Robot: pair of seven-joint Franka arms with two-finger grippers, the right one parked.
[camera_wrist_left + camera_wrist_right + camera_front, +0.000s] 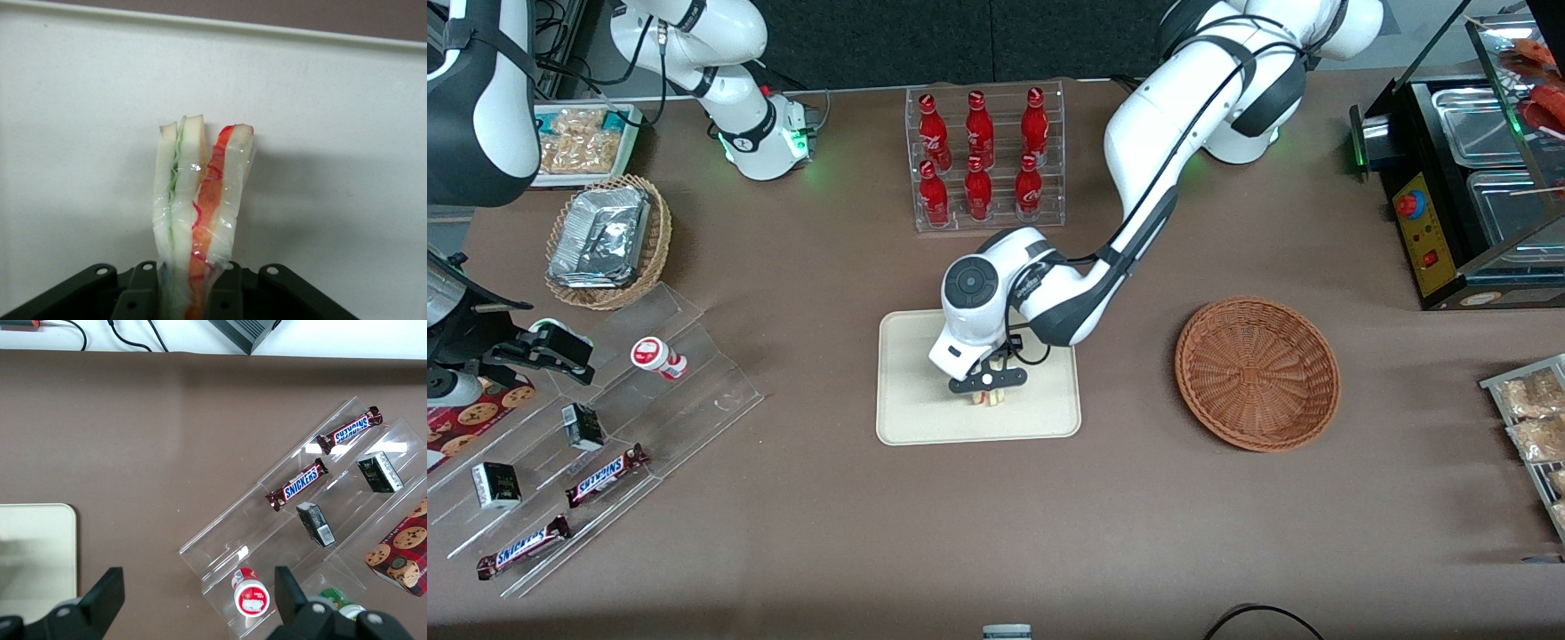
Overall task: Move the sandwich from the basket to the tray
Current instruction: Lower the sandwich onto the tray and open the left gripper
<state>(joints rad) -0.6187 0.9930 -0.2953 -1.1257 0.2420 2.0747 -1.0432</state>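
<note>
The left arm's gripper (988,391) is over the middle of the cream-beige tray (911,418) and is shut on the sandwich (988,399). In the left wrist view the wrapped sandwich (200,200) stands between the fingers (137,293), its white bread and its green and red-orange filling stripes pointing at the tray's flat bottom (333,133). I cannot tell whether the sandwich touches the tray. The reddish-brown wicker basket (1257,372) lies empty beside the tray, toward the working arm's end of the table.
A clear rack of red bottles (984,160) stands farther from the front camera than the tray. A clear stepped stand (587,444) with candy bars and a tan basket of foil packs (607,240) lie toward the parked arm's end. A black food warmer (1467,178) stands at the working arm's end.
</note>
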